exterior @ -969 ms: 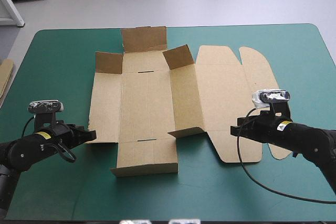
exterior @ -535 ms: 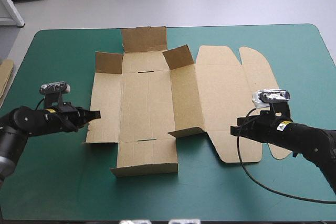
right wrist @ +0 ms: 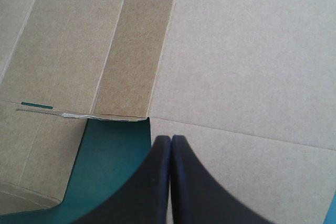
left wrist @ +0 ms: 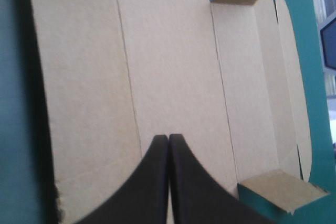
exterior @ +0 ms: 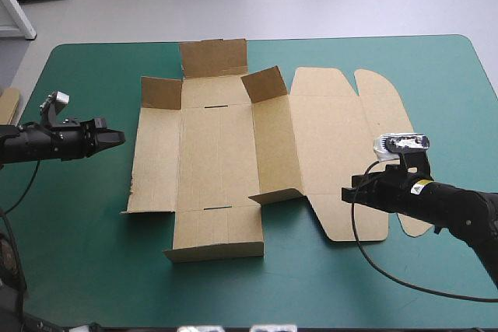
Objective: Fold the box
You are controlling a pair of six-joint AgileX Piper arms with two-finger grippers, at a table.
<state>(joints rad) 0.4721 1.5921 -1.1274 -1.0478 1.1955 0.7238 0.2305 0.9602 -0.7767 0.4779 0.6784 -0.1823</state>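
On the tabletop the box lies mostly flat, left gripper and right gripper with fingers closed empty; raising a side wall likely comes next.

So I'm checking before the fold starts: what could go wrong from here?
The box lies loose on the teal-green cover, and the left gripper and right gripper are both shut, holding nothing: a push might slide the sheet instead of creasing it. The left gripper, near the box's left edge, could also catch the raised flap if it sweeps inward.
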